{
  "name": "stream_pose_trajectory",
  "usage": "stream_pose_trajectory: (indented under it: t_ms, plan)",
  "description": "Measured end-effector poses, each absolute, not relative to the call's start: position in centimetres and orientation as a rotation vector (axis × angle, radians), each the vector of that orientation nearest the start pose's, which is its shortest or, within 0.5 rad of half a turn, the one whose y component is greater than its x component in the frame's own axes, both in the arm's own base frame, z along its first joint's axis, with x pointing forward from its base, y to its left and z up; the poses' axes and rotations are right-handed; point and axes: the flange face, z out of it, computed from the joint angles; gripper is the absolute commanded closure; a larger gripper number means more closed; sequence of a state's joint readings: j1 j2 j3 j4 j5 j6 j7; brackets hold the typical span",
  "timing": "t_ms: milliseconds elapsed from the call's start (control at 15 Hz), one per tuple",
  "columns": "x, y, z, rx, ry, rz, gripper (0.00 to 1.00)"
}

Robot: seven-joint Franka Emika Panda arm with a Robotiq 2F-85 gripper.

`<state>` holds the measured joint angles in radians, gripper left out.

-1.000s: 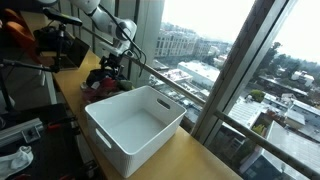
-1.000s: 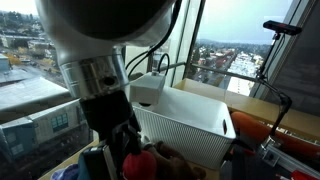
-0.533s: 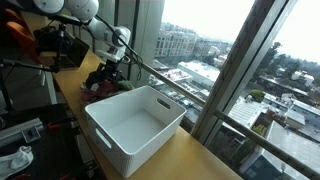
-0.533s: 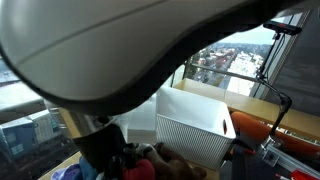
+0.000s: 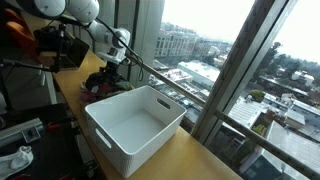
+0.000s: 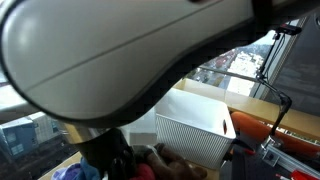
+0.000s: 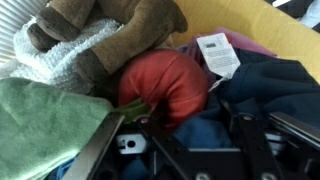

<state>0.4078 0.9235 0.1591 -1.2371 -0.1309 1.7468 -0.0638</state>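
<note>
The gripper [image 7: 172,142] hung low over a heap [image 5: 100,82] of cloth and soft toys, with its fingers [image 7: 98,152] about half open and gripping nothing. In the wrist view a red stuffed ball [image 7: 165,85] lay just ahead of the fingertips, in line with the gap between them. I could not tell whether either finger touched it. Beyond the ball, farther from the gripper, a brown plush toy [image 7: 110,22] lay across a white towel [image 7: 55,58]. A green cloth [image 7: 45,130] lay against the outside of one finger. On the opposite side, a dark blue garment [image 7: 265,88] with a white tag [image 7: 218,52] spread past the other finger. In an exterior view a white basket [image 5: 135,128] stood on the wooden table [image 5: 195,160], near the gripper and just beside the heap.
</note>
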Motion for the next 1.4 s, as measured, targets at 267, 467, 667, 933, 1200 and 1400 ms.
stream_pose_trajectory:
  t_ms: [267,467,667,933,1200,1400]
  plan:
    - [61.7,34.3,18.4,-2.994,-1.011,0.632,0.99]
    - [62.1,33.6,18.5,-2.991,-1.006,0.631,0.96]
    - [62.7,32.7,19.3,-2.998,-0.986,0.617,0.96]
    - [63.6,31.3,22.5,-3.01,-0.961,0.591,0.96]
    - [65.1,29.1,28.9,-3.038,-0.915,0.538,0.96]
    - [66.5,26.8,34.9,-3.06,-0.873,0.475,0.96]
